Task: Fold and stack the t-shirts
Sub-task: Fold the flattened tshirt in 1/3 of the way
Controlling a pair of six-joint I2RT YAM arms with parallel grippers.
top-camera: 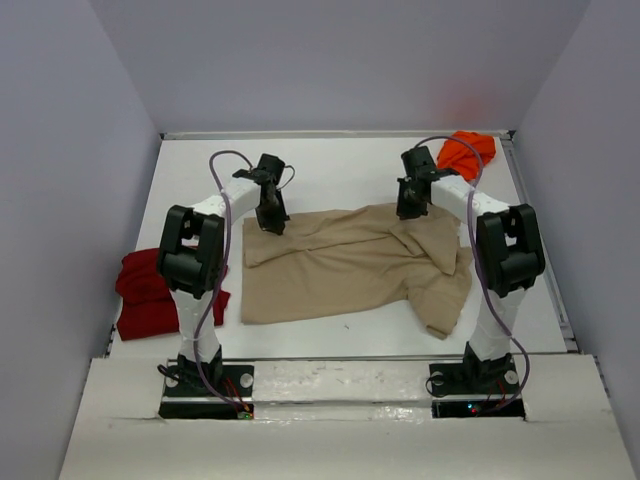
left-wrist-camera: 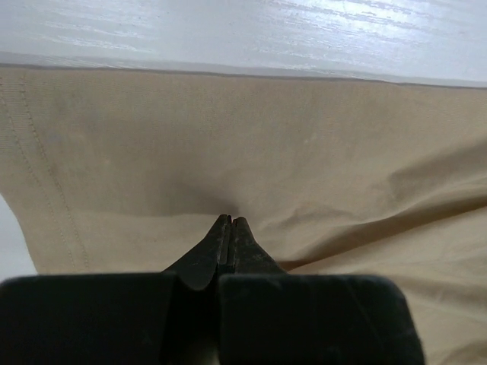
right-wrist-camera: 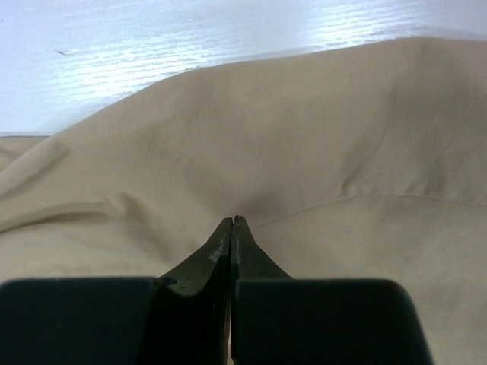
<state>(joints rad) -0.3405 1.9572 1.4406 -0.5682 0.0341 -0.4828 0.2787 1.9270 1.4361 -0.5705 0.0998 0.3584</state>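
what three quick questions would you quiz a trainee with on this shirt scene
1. True or false: the tan t-shirt lies crumpled in a corner.
2. Which t-shirt lies at the far right corner of the table? A dark red, B orange, C tan.
3. Fill in: the left fingers and right fingers are ____ on the tan t-shirt's far edge.
Key: 1 false; 2 B, the orange t-shirt; 3 shut.

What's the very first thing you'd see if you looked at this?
A big tan cloth shirt lies spread across the white table, with the left fingers and right fingers pinched shut on its far edge. A crumpled dark red shirt sits at the left edge, and a bright orange shirt in the far right corner.
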